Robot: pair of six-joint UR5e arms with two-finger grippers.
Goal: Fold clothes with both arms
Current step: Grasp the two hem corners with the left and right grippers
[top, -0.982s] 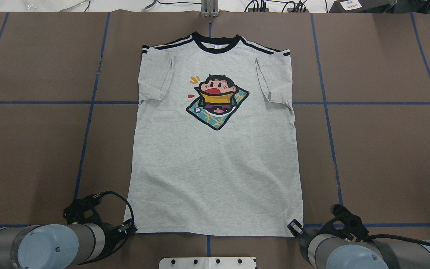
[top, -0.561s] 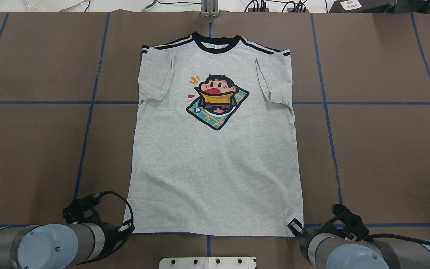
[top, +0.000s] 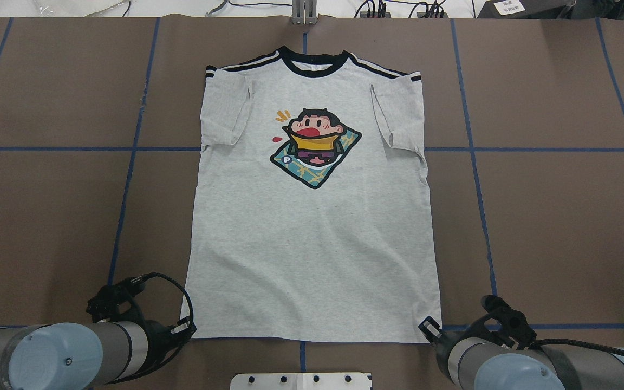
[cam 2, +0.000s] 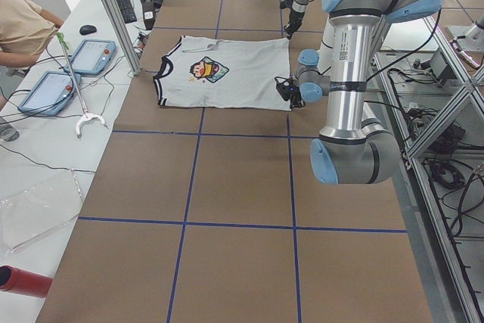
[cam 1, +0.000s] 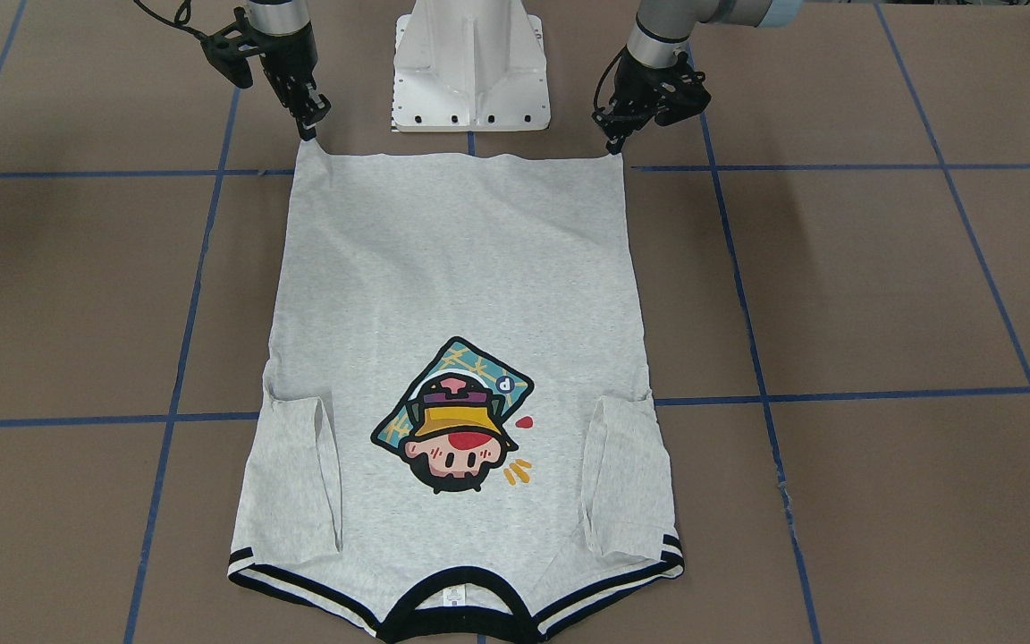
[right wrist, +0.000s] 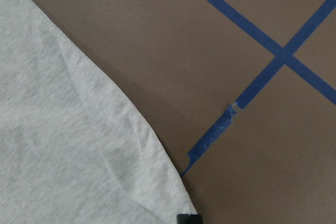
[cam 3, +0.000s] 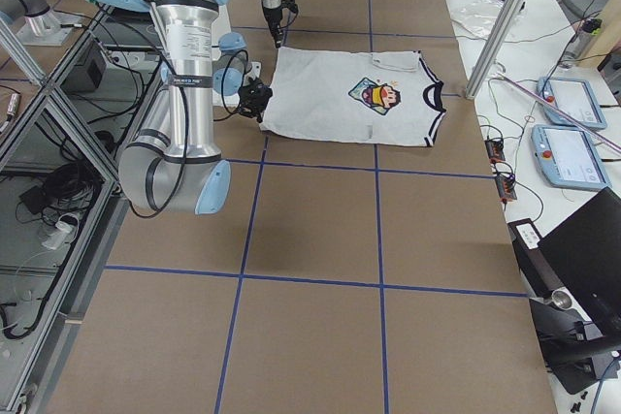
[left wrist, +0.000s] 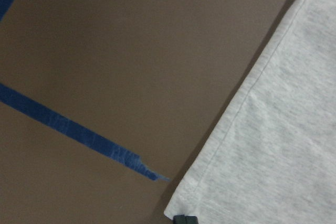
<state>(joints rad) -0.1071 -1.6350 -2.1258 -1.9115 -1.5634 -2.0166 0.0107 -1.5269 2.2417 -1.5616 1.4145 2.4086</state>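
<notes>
On the table (top: 561,227), the shirt (top: 312,244) lay flat and face up. It stretched lengthwise away from me, with its collar (top: 314,67) at the far end and its hem (top: 301,339) nearest me, just ahead of my base (cam 1: 470,63). Both sleeves (top: 225,111) were folded inward onto the front, one on either side of the print (top: 314,146). A few soft wrinkles ran across the lower half.

My left hand (top: 184,329) was down at the hem's left corner, its fingers drawn together on the cloth there. From my left wrist, that corner sat at the very bottom of the view with a dark fingertip (left wrist: 184,219) against it. My right hand (top: 427,326) was at the hem's right corner, likewise pinched onto the cloth. From across the table, that corner rose in a small peak up to the hand's tip. My right wrist view showed the curved side edge ending at another fingertip at the bottom edge.

Blue tape (top: 128,179) marked the table into squares. A torn end of it lay near each corner I held, close to the cloth but not under it. My left arm (top: 46,355) and right arm (top: 507,363) both came in low from the near edge, well apart, with the whole width of the hem between them.
</notes>
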